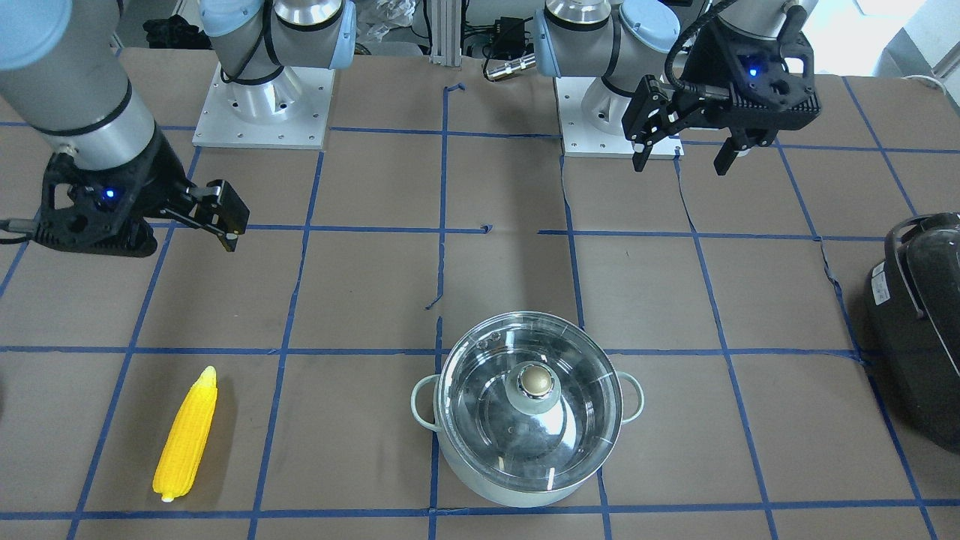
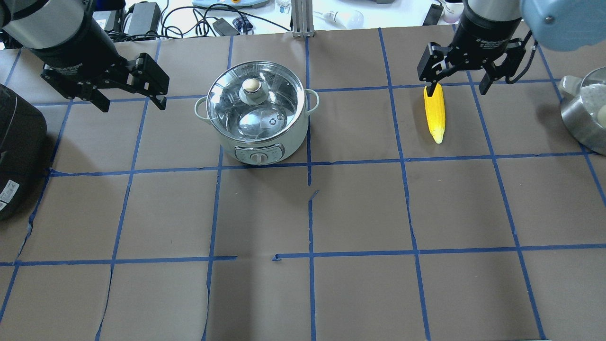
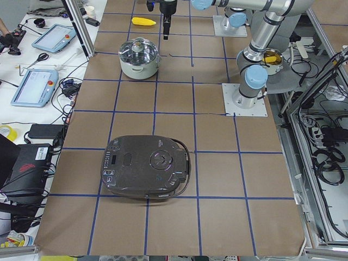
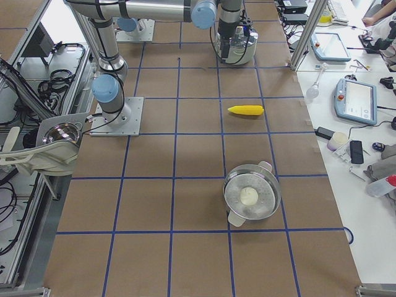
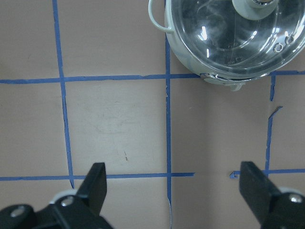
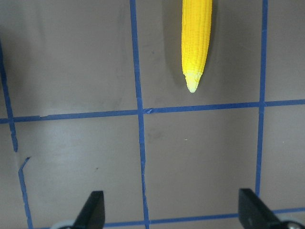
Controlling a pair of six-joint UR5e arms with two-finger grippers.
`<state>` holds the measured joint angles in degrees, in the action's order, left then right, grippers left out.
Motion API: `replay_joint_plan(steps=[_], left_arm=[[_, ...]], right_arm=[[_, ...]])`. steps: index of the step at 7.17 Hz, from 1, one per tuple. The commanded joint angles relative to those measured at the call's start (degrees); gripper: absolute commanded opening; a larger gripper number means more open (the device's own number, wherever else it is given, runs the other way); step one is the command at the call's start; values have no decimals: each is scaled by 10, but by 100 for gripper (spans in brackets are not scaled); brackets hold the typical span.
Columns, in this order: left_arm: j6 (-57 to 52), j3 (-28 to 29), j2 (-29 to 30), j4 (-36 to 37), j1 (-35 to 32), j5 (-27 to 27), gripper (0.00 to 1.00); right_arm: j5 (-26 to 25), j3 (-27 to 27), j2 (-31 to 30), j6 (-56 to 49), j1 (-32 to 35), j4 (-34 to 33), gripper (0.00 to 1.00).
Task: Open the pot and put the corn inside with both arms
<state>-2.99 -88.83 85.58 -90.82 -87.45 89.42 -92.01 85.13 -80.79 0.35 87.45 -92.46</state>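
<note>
The mint-green pot (image 1: 480, 469) stands on the table with its glass lid (image 1: 480, 390) on; the knob (image 1: 534, 381) is on top. It also shows in the overhead view (image 2: 289, 137) and in the left wrist view (image 5: 190, 55). The yellow corn (image 1: 186, 435) lies flat on the table, also in the overhead view (image 2: 434, 111) and the right wrist view (image 6: 196, 38). My left gripper (image 2: 130, 102) is open and empty, raised to the left of the pot. My right gripper (image 2: 457, 89) is open and empty, raised near the corn's pointed end.
A black appliance with a handle (image 2: 19, 142) sits at the table's left end. A second steel pot (image 2: 584, 109) stands at the right end. Blue tape lines grid the brown table (image 2: 360, 208).
</note>
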Motion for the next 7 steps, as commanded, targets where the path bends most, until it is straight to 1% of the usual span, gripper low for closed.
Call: replay_joint_plan(steps=[1,2,3,4,5,6,7], left_arm=[[0,-1,-1,0,0,0,100],[0,-1,-1,0,0,0,100],[0,-1,-1,0,0,0,100],[0,-1,-1,0,0,0,100],[-1,-1,2,0,0,0,100],[4,8,19,4,2,1,100],[21,10,40,32,0,0,100]], right_arm=[[-7,2,53,3,-10,-77,100],[-7,4,84,3,-24,-122,100],[1,5,128,2,-44,-160,100],[0,8,154,-3,-51,-197,100],[-5,9,166,-4,-53,-226,100],[-3,14,185,-3,-53,-247,100],[-7,17,217,-4,-54,-272,100]])
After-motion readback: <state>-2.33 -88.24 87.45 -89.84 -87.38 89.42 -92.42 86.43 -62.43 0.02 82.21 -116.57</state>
